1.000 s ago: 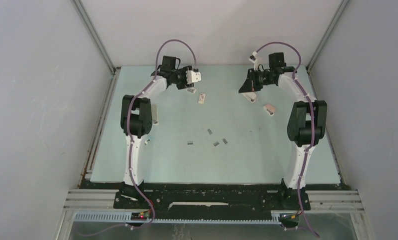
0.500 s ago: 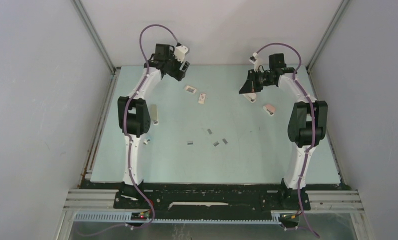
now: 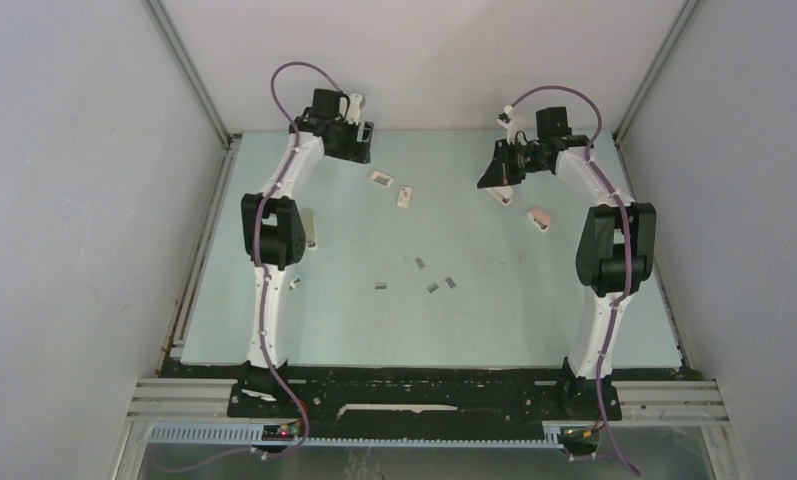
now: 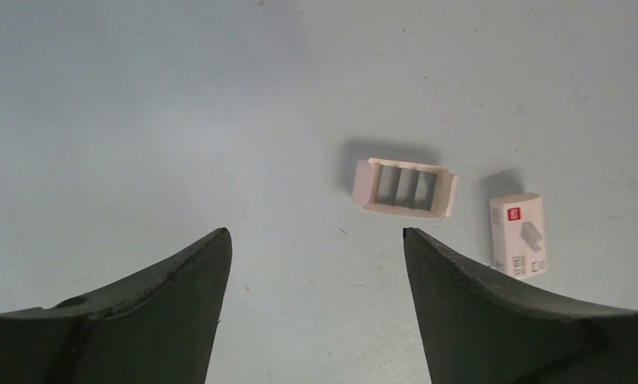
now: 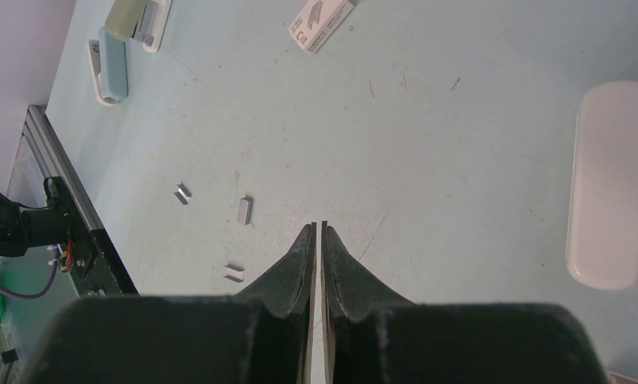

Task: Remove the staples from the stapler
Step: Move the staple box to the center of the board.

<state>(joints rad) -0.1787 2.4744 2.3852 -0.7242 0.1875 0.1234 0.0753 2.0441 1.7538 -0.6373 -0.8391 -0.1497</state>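
Several small silvery staples (image 3: 420, 263) lie loose mid-table; three show in the right wrist view (image 5: 246, 209). A pink stapler (image 3: 540, 218) lies at the right, and a pale oblong stapler (image 5: 610, 184) shows in the right wrist view. A cream and blue stapler pair (image 3: 310, 228) lies by the left arm, also in the right wrist view (image 5: 113, 64). My left gripper (image 3: 359, 140) is open and empty, raised at the back left; its jaws (image 4: 317, 234) stand wide apart. My right gripper (image 3: 494, 175) is shut and empty (image 5: 317, 226), above the table at the back right.
An open white tray (image 4: 405, 188) with grey strips inside lies beside a white box with a red mark (image 4: 519, 234); both show from above, tray (image 3: 381, 178) and box (image 3: 405, 196). A small white object (image 3: 505, 196) lies under the right gripper. Walls enclose the table.
My left gripper has turned and shifted slightly left, away from the tray. The right arm has barely moved.
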